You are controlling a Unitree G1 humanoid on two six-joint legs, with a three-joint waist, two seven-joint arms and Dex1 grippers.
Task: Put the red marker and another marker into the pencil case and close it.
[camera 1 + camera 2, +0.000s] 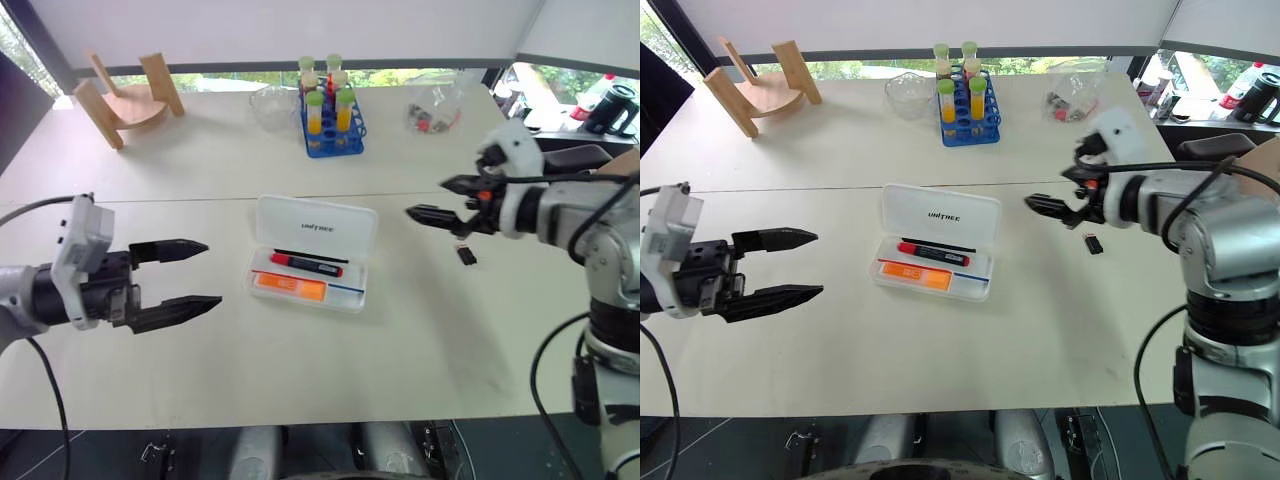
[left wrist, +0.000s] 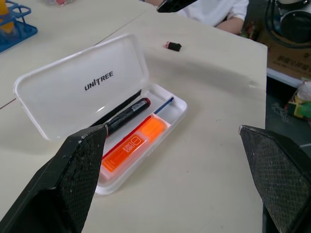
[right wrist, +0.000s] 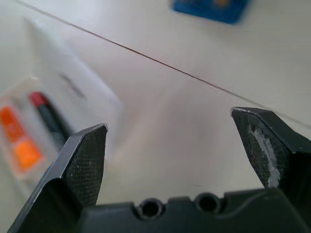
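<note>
White hard-plastic pencil case (image 1: 315,250) open, slim red marker (image 1: 306,264), stubby orange marker (image 1: 289,288) inside, both jaws released.

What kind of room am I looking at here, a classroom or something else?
Probably a lab or test room by a window. A blue rack of capped sample tubes and a glass bowl sit on a plain white table, along with an open pencil case and a wooden stand.

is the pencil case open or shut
Open: the pencil case lid stands up behind the tray, with the red marker and the orange marker lying inside.
</note>
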